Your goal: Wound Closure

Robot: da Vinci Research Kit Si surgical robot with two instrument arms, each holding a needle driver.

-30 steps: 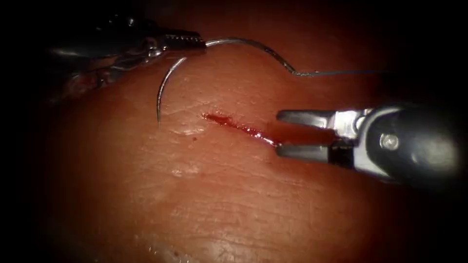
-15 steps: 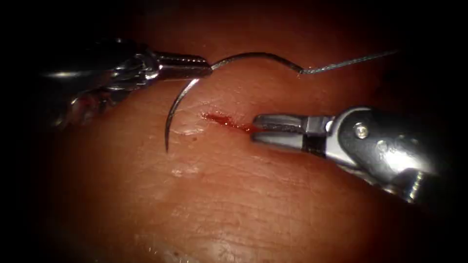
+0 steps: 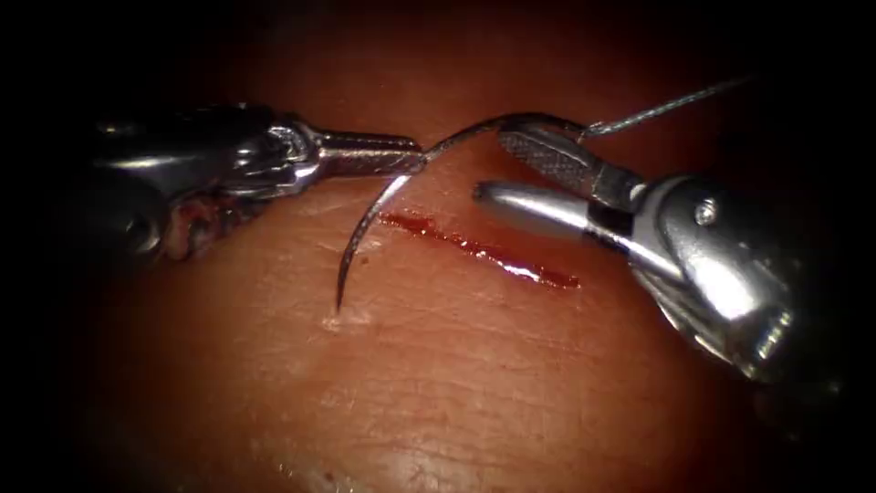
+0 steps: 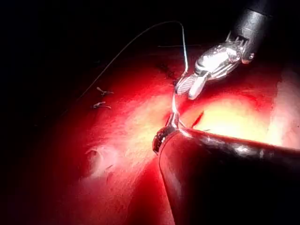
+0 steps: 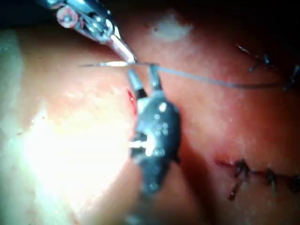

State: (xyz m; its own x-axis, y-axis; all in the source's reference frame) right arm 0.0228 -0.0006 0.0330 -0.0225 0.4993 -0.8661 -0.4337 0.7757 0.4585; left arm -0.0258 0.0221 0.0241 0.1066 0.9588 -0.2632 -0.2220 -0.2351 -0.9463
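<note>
The left arm's metal pincer (image 3: 415, 160) is pressed together on the thin curved steel needle (image 3: 365, 228), pinching it near the middle of its curve. From that grip the pointed half of the needle arcs down across the left end of the short red cut (image 3: 474, 246) in the pinkish pork tissue (image 3: 411, 383), and its tip hangs just over the skin on the cut's left side; the needle is not in the tissue. The other half of the needle arches up and to the right, to where the fine grey thread (image 3: 666, 105) joins it and runs off toward the tissue's far right edge.

The right arm's silvery pincer (image 3: 488, 164) is spread and holds nothing. Its upper, ridged jaw lies just under the needle's thread end, and its smooth lower jaw sits just above the cut. Whether the upper jaw touches the needle cannot be told.

In the right wrist view, the same spread pincer (image 5: 145, 77) has its tips near the needle's thread (image 5: 211, 80) end, and a row of dark stitches (image 5: 262, 176) shows in the tissue (image 5: 65, 140), well apart from the cut.
</note>
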